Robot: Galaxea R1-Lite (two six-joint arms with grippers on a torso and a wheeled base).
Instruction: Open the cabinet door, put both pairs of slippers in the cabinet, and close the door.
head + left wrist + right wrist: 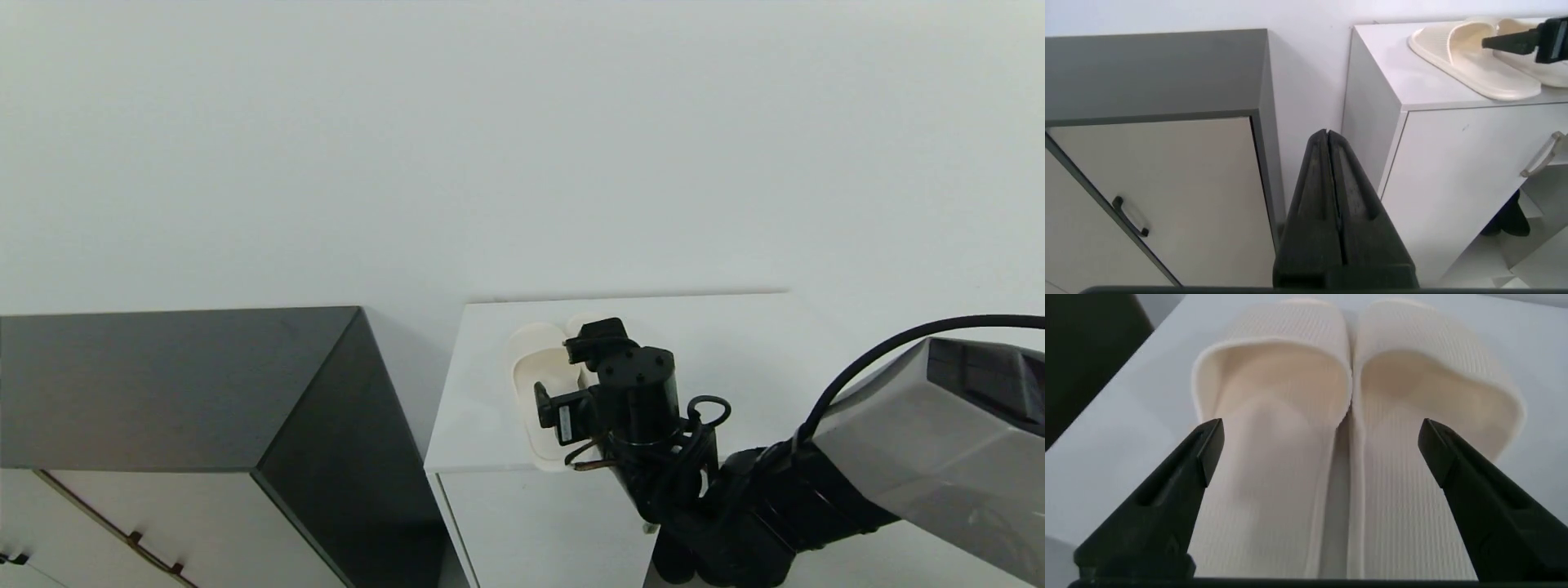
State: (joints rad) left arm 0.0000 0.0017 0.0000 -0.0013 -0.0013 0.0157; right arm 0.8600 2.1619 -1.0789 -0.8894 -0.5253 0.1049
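Atop the cabinet (735, 343), the right hand (1321, 433) gapes over 2 cream slippers (1282, 400).

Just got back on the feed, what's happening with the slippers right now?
The right pincer is open over a pair of cream slippers, straddling them but not gripping yet. They lie side by side on top of the white cabinet. The left pincer is shut and empty, in front of the gap between the white cabinet and the dark cabinet.
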